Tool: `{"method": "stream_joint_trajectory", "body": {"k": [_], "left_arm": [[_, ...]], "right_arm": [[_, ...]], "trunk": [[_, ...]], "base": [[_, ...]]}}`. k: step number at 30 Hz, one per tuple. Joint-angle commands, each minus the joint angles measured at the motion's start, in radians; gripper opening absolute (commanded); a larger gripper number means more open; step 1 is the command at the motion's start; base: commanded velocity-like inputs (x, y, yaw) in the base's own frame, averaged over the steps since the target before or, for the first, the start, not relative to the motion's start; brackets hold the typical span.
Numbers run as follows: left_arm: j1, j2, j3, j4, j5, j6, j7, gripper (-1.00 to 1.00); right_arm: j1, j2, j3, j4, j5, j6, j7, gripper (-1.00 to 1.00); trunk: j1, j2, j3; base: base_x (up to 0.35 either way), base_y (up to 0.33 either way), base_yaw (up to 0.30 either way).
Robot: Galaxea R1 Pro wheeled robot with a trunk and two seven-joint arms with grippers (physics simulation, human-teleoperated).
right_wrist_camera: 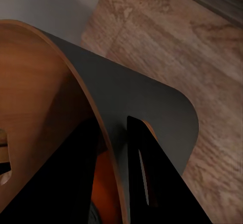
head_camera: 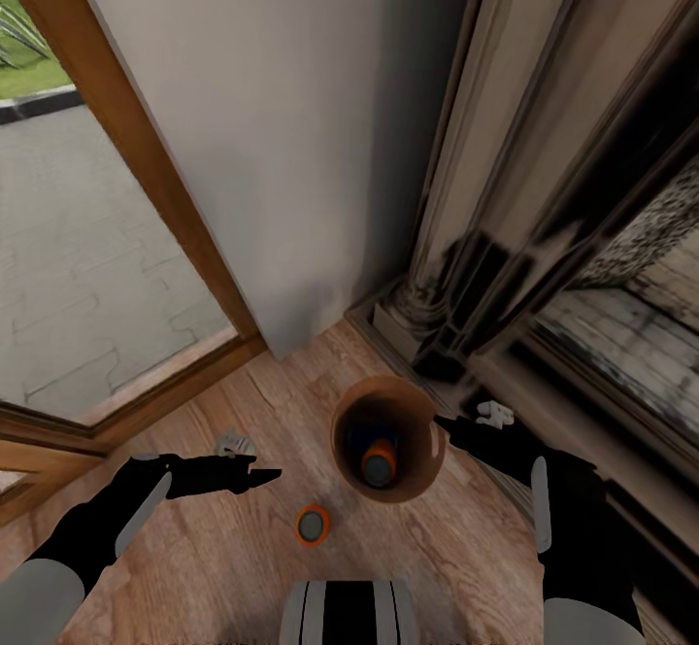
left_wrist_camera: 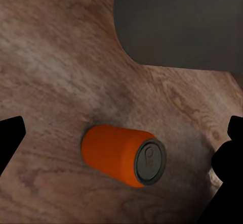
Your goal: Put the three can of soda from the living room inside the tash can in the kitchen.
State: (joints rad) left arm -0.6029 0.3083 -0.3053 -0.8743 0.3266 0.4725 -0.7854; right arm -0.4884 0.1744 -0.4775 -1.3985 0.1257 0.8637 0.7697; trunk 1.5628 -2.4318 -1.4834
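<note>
The right gripper (head_camera: 449,424) has its fingers (right_wrist_camera: 152,183) clamped on the rim of the bin (head_camera: 424,475), one inside against the brown lining and one outside against the grey wall; that grip reads as a way to carry the bin about and keep it upright and steady while cans go in. The left gripper (head_camera: 264,476) hangs with its fingers (left_wrist_camera: 10,138) spread wide and nothing between them, aimed down at the floor (head_camera: 223,567); in the left wrist view the orange can (left_wrist_camera: 124,154) stands upright on the boards squarely between the two tips, so the arm looks lined up for a pick.

From the head camera that loose can (head_camera: 313,526) sits at about seven o'clock of the bin, just beside its base and apart from it. A second orange can (head_camera: 379,462) lies at the bottom of the bin, with a dark blue shape next to it that may be a third, though this is too dim to be sure.

Counted: two orange cans certain, one blue doubtful; one bin; two grippers. The bin stands on the wood floor by the glass door (head_camera: 126,266) and dark fireplace surround (head_camera: 544,188), so it is seemingly not yet in the kitchen.
</note>
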Motion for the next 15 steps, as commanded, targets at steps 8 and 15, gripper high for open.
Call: {"method": "stream_joint_trajectory", "body": {"k": [8, 15], "left_arm": [[0.0, 0.0, 0.0, 0.0, 0.0, 0.0, 0.0, 1.0], [0.0, -0.001, 0.0, 0.0, -0.001, 0.0, 0.001, 1.0]], "right_arm": [[0.0, 0.0, 0.0, -0.001, -0.026, 0.014, 0.002, -1.0], [-0.001, 0.0, 0.0, -0.001, -0.026, 0.015, 0.001, -1.0]], "trunk": [[0.0, 0.0, -0.013], [0.0, 0.0, -0.017]], "base": [[0.0, 0.0, 0.0], [0.0, 0.0, 0.0]]}}
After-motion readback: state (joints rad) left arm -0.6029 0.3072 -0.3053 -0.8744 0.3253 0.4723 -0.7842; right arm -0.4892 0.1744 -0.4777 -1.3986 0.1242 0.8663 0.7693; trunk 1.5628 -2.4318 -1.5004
